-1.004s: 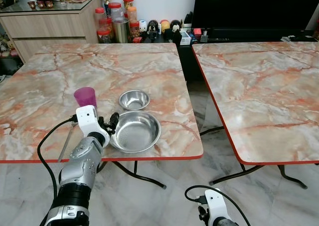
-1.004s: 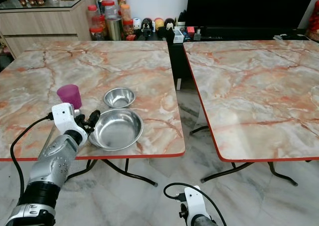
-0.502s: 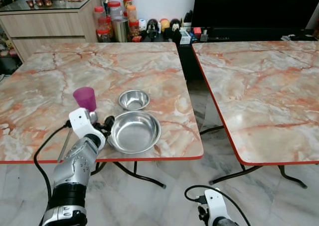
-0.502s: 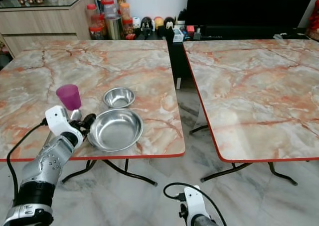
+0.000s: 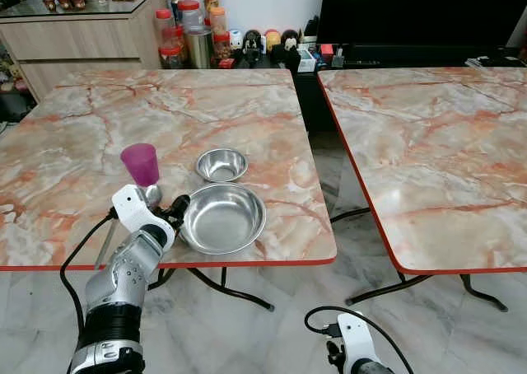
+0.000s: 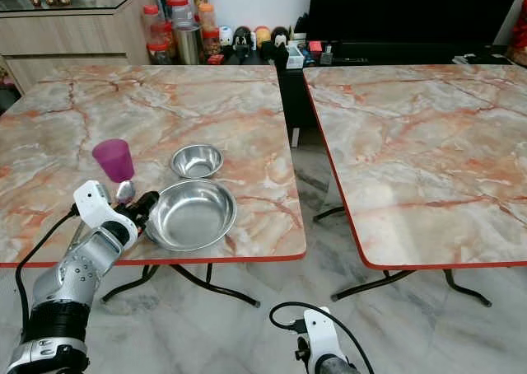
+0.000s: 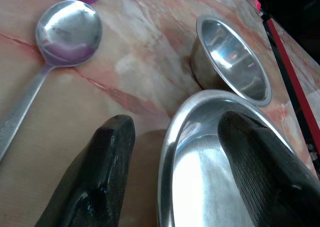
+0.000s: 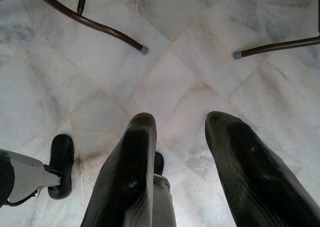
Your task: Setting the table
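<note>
The left gripper (image 7: 172, 152) straddles the near-left rim of the large steel bowl (image 5: 223, 218), fingers spread, unclenched; beside the bowl lie spoon (image 7: 59, 42) and purple cup (image 5: 141, 163); the idle right gripper (image 8: 185, 162) hangs parted.

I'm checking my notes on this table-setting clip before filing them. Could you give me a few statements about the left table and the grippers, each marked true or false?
1. The left gripper straddles the rim of the large shallow steel bowl, one finger inside and one outside. True.
2. The purple plastic cup lies tipped on its side. False: it stands upright.
3. The small steel bowl sits nested inside the large one. False: it stands apart, just beyond it.
4. A metal spoon lies on the marble-patterned left table near the cup. True.
5. The right gripper holds a fork. False: it hangs open over the floor.
</note>
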Controlling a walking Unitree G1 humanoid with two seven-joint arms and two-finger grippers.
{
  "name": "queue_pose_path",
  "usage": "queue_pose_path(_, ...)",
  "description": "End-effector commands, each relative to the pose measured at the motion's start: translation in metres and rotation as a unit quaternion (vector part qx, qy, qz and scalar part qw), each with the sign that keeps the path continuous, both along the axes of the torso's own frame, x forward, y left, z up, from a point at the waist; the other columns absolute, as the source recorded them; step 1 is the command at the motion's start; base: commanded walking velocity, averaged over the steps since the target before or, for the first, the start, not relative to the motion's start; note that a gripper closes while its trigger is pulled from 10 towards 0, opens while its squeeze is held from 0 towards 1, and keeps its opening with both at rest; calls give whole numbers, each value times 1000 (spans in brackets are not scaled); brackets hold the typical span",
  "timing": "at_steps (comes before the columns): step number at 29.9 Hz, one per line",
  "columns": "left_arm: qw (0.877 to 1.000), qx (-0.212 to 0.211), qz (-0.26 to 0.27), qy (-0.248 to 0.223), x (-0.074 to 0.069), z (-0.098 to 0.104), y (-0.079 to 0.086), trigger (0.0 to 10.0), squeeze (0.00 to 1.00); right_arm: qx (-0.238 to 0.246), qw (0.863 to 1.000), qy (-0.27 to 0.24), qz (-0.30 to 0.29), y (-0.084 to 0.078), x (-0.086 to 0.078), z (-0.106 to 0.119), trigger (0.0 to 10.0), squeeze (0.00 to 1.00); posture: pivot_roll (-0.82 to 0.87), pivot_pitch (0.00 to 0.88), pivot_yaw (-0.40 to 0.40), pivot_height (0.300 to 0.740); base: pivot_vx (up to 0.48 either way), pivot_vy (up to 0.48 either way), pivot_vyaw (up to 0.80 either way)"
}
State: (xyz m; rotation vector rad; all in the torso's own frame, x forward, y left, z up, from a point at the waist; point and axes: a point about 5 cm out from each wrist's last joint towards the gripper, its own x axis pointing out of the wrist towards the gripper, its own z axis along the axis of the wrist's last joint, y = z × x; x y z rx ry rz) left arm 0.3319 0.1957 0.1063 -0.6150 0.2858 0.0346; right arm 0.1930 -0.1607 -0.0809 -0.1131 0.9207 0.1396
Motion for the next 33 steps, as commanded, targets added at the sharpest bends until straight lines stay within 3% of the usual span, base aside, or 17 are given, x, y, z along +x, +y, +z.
queue_pose_path(1, 1000, 19, -8, 2, 0, 2, 2, 10000, 0, 0, 1000, -3, -1, -1, 3, 2, 10000, 0, 23, 0, -18, 728, 0, 0, 0)
queue_pose_path(33, 998, 38, -23, 35, -3, -13, -1, 10000, 0, -3, 1000, -8, 0, -1, 6, 3, 10000, 0, 19, 0, -20, 728, 0, 0, 0)
